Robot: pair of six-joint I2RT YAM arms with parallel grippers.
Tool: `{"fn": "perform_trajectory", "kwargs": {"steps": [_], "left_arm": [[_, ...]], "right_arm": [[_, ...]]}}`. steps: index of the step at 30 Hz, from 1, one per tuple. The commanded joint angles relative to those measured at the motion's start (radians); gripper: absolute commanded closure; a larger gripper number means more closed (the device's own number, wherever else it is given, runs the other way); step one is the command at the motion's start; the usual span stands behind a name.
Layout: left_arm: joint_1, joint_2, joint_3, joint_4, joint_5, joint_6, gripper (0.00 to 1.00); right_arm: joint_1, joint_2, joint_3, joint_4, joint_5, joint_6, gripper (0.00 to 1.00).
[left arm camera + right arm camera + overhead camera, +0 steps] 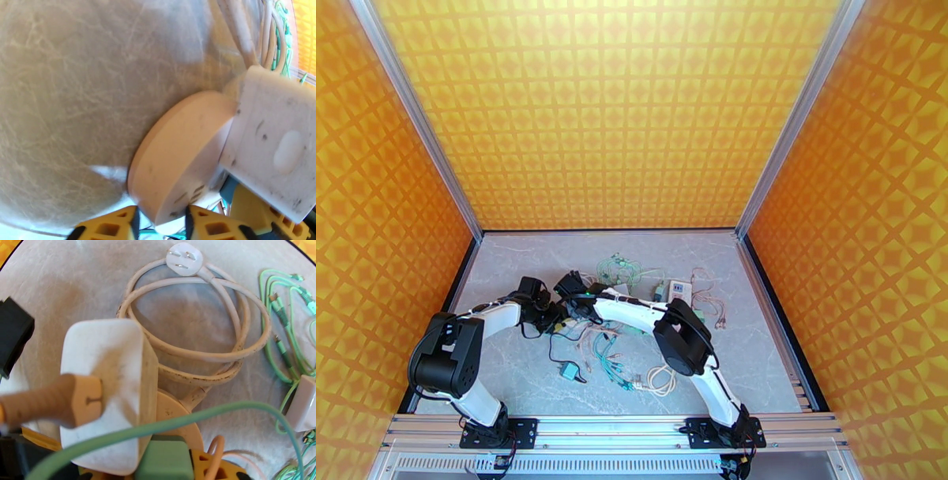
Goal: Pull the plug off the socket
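Plug (106,358) sits left of centre, seated in the round socket (177,158); left gripper (160,227) straddles the socket's rim, pinching or not I cannot tell; right gripper (130,461) clamps the plug; better to pull straight apart, no twisting.

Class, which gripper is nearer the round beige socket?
Left. The left gripper straddles the rim of the round beige socket; the right gripper clamps the white plug beside it.
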Motion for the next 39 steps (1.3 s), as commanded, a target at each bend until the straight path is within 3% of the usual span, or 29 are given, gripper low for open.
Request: {"fn": "perform_trajectory", "kwargs": {"steps": [1,5,19,29,34,39], "left_arm": [[0.017,-0.018,0.045,-0.001,-0.019,0.056,0.55],[0.019,-0.011,0.042,0.031,-0.001,0.070,0.49],[-0.060,0.053,-0.060,0.087,0.032,0.054,0.61],[-0.113,0.127,-0.020,0.061,-0.022,0.004,0.71],[-0.114,0.133,0.014,-0.011,-0.067,0.026,0.72],[-0.113,0.146,0.012,-0.046,-0.097,0.035,0.74]], "right_arm": [[0.007,-0.056,-0.052,-0.021,-0.116,-0.025,0.81],[-0.012,-0.074,-0.088,0.011,-0.146,-0.023,0.81],[-0.012,0.003,0.040,-0.028,-0.168,-0.021,0.81],[0.119,0.148,0.252,-0.158,-0.090,-0.023,0.82],[0.108,0.116,0.172,-0.106,-0.104,0.008,0.83],[0.026,0.002,-0.004,0.012,-0.168,0.036,0.84]]}}
